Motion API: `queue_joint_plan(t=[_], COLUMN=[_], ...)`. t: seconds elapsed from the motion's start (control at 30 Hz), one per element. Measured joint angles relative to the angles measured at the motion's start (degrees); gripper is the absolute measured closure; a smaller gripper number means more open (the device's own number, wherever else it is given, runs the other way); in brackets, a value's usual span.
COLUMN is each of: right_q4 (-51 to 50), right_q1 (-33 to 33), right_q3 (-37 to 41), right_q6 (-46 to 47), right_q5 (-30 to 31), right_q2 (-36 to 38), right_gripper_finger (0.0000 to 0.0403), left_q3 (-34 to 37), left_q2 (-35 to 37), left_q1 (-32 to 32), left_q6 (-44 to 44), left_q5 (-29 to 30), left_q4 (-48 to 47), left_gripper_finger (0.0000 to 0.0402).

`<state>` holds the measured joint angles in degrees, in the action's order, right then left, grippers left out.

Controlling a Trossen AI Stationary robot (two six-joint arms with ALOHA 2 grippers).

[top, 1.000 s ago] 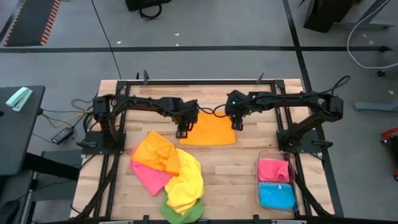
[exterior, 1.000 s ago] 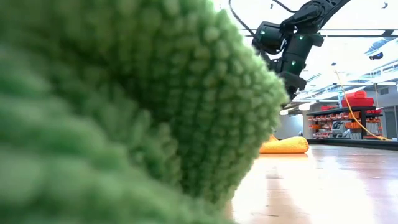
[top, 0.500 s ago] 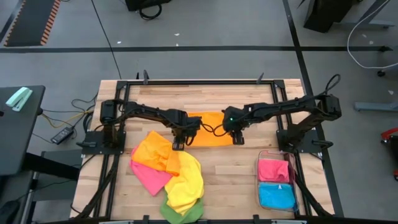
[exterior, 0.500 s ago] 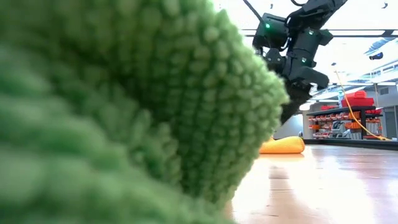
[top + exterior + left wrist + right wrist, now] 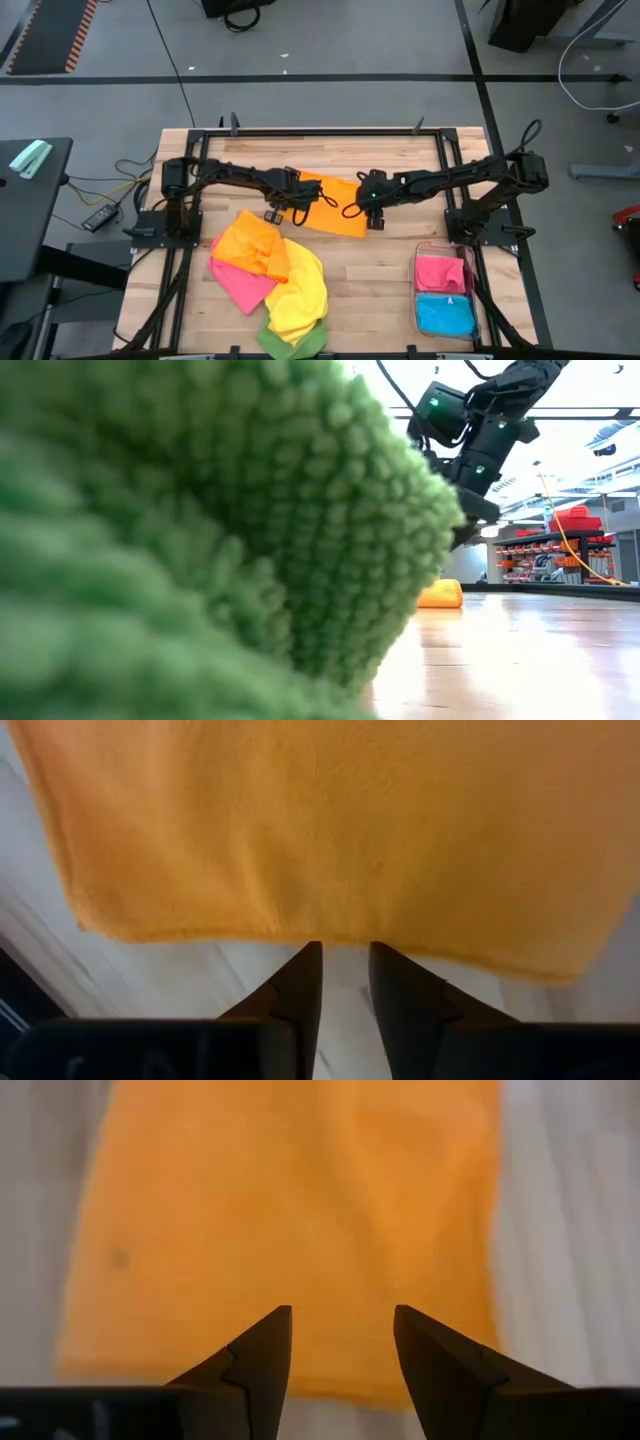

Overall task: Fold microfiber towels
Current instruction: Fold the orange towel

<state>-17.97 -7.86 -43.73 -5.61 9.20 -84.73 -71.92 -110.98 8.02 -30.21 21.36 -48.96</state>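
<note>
1. Orange towel lies flat mid-table, up-left of the clear bin.
2. Left gripper at its edge, jaws narrowly apart, pinching nothing.
3. Right gripper over it – jaws spread, empty.
4. Likely soft, light, floppy – best pinched at corners.

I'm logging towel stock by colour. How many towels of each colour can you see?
Orange: 2 (flat towel, pile towel)
Pink: 2 (pile, bin)
Yellow: 1
Green: 1
Blue: 1
Total: 7

Left gripper narrowed, right gripper agape
</note>
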Motion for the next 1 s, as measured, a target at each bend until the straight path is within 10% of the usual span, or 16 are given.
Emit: queue_joint_plan(t=[0.2,0.43,1.0], right_q4=[2.3,1.6,10.4], right_q1=[-3.4,-8.7,-4.5], right_q3=[0.0,0.8,10.5], right_q6=[-3.6,1.0,7.0], right_q5=[-2.4,-4.0,-3.2], right_q2=[0.0,0.0,0.0], right_gripper_finger=[0.0219,0.0237,0.0247], left_q3=[-3.9,-5.6,-5.4], left_q2=[0.0,-0.2,-4.7], left_q1=[-0.1,-0.2,4.7], left_q6=[2.6,7.5,12.6], left_q5=[-1.7,-19.8,-17.4], left_q4=[-5.1,1.2,4.5], left_gripper_finger=[0.0322,0.0330,0.0351])
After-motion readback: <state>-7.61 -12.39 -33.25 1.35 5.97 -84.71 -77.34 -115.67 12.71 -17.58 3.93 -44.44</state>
